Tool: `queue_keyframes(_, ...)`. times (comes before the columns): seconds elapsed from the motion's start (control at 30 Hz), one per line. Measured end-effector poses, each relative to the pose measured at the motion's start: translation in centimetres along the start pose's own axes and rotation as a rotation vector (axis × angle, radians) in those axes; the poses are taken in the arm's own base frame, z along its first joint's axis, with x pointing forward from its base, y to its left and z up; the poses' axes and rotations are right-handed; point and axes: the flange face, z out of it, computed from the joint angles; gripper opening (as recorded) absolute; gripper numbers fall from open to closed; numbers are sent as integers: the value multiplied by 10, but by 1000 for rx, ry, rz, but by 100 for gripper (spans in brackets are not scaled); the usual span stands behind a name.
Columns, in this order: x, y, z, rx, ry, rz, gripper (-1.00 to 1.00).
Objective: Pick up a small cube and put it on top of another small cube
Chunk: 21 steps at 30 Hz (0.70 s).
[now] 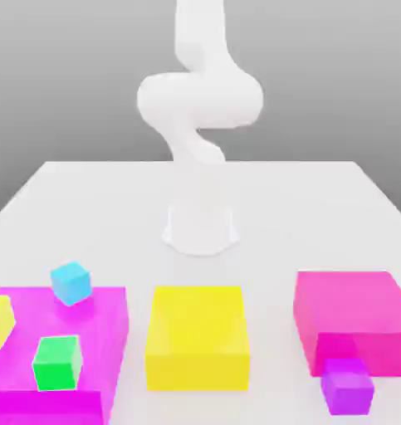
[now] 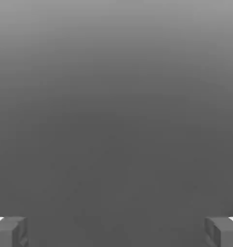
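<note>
One small purple cube (image 1: 348, 386) sits before the pink block (image 1: 353, 319), tool (image 2: 116, 231) wide apart.

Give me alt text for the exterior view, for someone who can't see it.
A white robot arm stands on a white table behind coloured blocks: a large yellow block between two large pink blocks. Small cyan and green cubes rest on one; a small purple cube sits before the other.

The exterior view sits raised and close at the tabletop (image 1: 320, 199) edge opposite the arm (image 1: 199, 108), facing its base at 12 o'clock, blocks right under the lens. The hand view rides just behind the gripper (image 2: 116, 231), fingertips (image 2: 9, 231) at its corners, facing plain grey. The two views share nothing recognisable.
</note>
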Motion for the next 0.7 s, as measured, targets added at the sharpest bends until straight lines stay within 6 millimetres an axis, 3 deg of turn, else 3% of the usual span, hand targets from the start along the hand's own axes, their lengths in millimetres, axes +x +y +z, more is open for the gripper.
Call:
queue_keyframes(0.17, -34, -19, 96, -124, -70, -9, 0)
queue_keyframes(0.33, -80, -23, 185, -228, -148, -22, 0)
queue_keyframes(0.53, -151, -11, 278, -335, -257, -37, 0)
queue_keyframes(0.7, -225, 7, 339, -406, -364, -54, 0)
